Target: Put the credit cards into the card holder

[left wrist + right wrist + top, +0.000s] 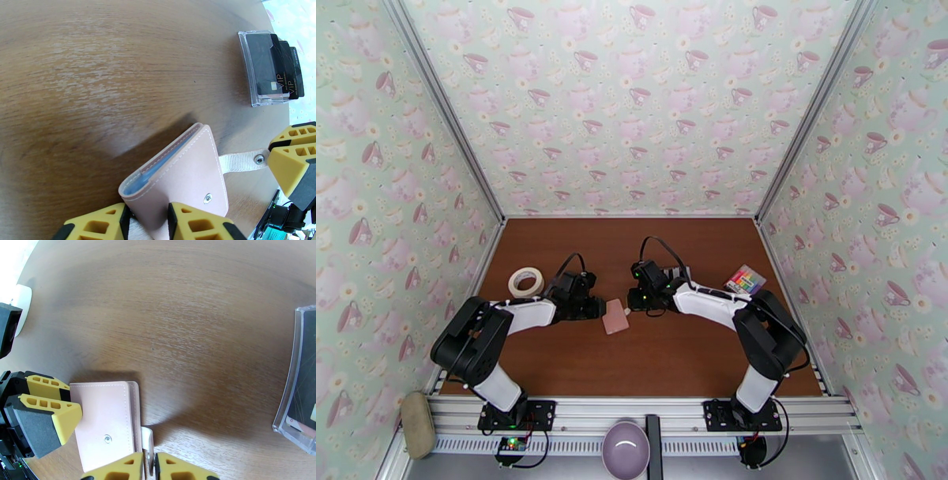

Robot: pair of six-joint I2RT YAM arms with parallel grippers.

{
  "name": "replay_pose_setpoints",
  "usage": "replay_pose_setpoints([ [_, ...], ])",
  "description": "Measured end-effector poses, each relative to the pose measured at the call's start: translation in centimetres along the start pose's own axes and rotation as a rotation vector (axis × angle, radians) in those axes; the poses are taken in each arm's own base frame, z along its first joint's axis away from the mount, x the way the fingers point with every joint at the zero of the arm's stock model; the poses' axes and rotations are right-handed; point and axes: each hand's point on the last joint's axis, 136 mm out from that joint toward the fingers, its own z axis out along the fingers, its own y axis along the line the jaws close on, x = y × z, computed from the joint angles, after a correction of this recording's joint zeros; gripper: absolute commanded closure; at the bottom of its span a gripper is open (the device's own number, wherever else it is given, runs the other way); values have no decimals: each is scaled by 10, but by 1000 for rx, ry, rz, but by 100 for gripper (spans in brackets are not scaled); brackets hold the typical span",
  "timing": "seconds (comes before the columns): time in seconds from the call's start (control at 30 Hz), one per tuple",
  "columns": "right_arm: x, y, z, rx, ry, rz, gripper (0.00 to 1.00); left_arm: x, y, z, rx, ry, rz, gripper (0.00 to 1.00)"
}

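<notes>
The pale pink card holder point(615, 316) is between both grippers at mid-table, folded shut, with blue lining showing at its edge point(136, 185). My left gripper point(148, 221) is shut on its near edge. Its snap tab point(239, 162) is stretched out sideways, and my right gripper point(149, 467) is shut on that tab point(147, 439). The top view shows the left gripper point(598, 309) and the right gripper point(633, 303) facing each other across the holder. The credit cards point(276, 67) stand upright in a clear stand point(290, 405) behind the right arm.
A roll of white tape point(525, 282) lies behind the left arm. A rainbow-striped block point(744, 279) sits near the right wall. Outside the table's near rail are a purple bowl point(626, 449) and a tan pad point(417, 424).
</notes>
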Motion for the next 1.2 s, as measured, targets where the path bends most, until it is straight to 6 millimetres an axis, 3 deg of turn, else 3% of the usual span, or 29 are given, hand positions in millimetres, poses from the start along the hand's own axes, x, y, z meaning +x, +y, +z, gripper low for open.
replay_pose_setpoints([
  [0.37, 2, 1, 1, -10, 10, 1, 87, 0, 0, 0, 0, 0, 0, 68],
  [0.73, 2, 2, 1, -15, 12, 1, 100, 0, 0, 0, 0, 0, 0, 68],
  [0.97, 4, 4, 1, -15, 14, -5, 100, 0, 0, 1, -3, 6, -3, 68],
  [1.2, 12, 19, 3, -20, 18, -45, 100, -1, 0, 2, -5, 10, -5, 68],
])
